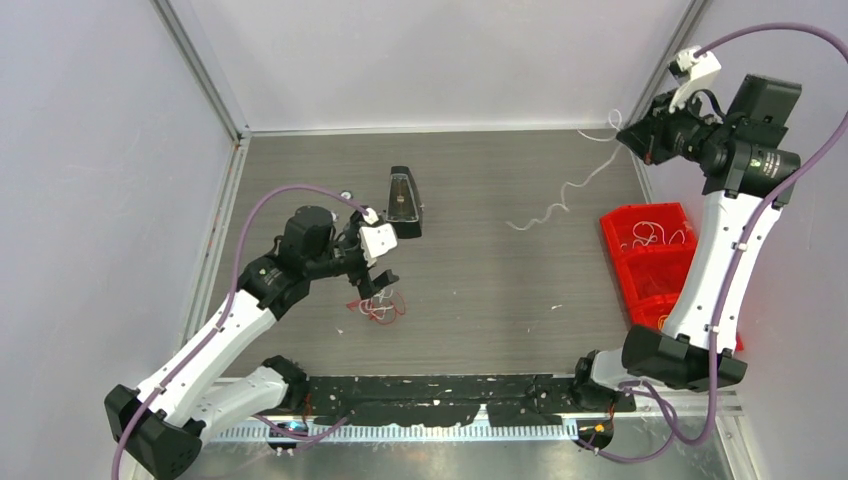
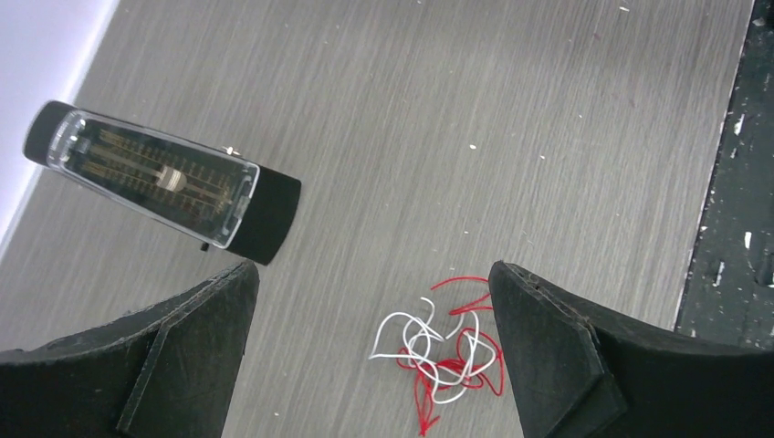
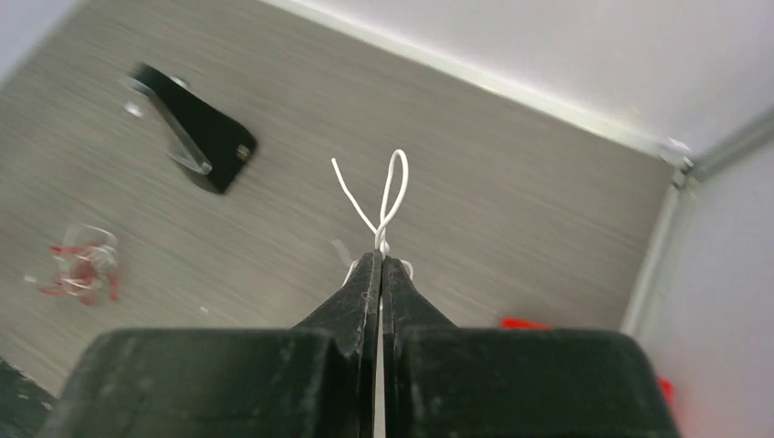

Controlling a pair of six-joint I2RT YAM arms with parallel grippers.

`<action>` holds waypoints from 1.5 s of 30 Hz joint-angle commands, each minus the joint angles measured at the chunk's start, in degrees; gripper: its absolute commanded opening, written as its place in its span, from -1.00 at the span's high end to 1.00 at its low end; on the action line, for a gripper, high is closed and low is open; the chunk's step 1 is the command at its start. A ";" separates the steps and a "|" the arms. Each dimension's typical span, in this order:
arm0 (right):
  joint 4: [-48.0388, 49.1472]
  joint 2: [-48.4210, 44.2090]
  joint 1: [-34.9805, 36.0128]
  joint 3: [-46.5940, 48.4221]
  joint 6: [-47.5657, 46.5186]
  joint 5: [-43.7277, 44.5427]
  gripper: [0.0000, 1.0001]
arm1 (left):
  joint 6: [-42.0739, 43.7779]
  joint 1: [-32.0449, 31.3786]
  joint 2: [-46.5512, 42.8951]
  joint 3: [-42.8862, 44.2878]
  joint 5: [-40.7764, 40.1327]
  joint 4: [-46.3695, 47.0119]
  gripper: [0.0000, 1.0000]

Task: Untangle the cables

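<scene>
Right gripper [image 3: 381, 260] pinches a white cable [image 3: 388, 196] high, likely keeping it separate; left gripper [image 2: 372, 274] hangs spread above the red-and-white tangle [image 2: 443, 351]

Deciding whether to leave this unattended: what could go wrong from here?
The right gripper pinches the white cable only near one end; it could slip out mid-move. The left gripper, fingers open, hangs over the red-and-white tangle; closing may grab both colours together. The black device lies close and could get bumped.
</scene>
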 commanded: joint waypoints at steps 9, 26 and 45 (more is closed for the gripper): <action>-11.50 5.15 -12.34 8.04 -21.75 9.65 0.89 | -4.58 0.32 -0.37 1.40 -0.49 -1.14 -0.99; -3.99 12.28 -17.36 8.37 -28.13 14.11 0.89 | -5.77 0.34 1.19 2.96 -1.22 -1.20 -0.99; 12.93 18.07 -12.75 -20.24 -38.61 24.90 0.89 | -5.18 0.31 1.93 3.45 -2.67 -2.41 -0.98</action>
